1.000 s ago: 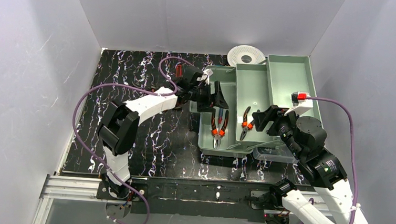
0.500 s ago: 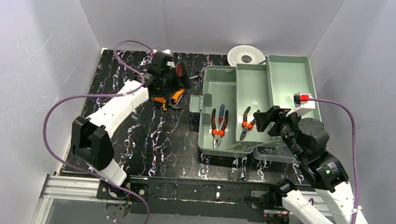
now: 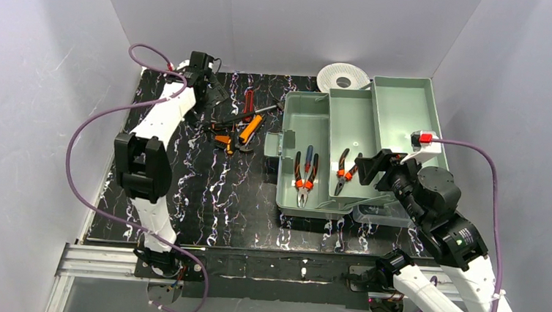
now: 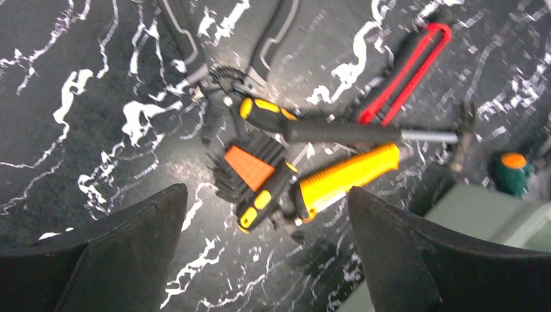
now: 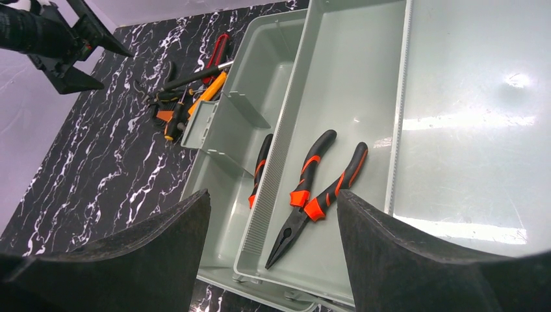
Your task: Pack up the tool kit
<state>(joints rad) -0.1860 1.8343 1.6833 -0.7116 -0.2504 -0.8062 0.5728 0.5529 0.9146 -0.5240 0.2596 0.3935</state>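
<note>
Bright, even overhead light leaves only soft shadows on the surface (image 3: 205, 188). White glare lies on the bare floor of the box (image 5: 468, 120) in the right wrist view. The left wrist view is blurred, the tools (image 4: 344, 172) smeared and its fingers (image 4: 117, 260) dark

The left claw (image 4: 264, 195) hangs spread wide above the black marbled worktop (image 4: 78, 143), gripping nothing. Framed between its dark fingers (image 4: 130, 247) lies a heap of tools: a black screwdriver (image 4: 338, 132) just beside an orange-handled tool (image 4: 344, 174), black-handled pliers (image 4: 221, 81) farther off, and a red-handled tool (image 4: 406, 78) to the right. A pale-green box (image 4: 474, 214) shows one corner at the right.
</note>
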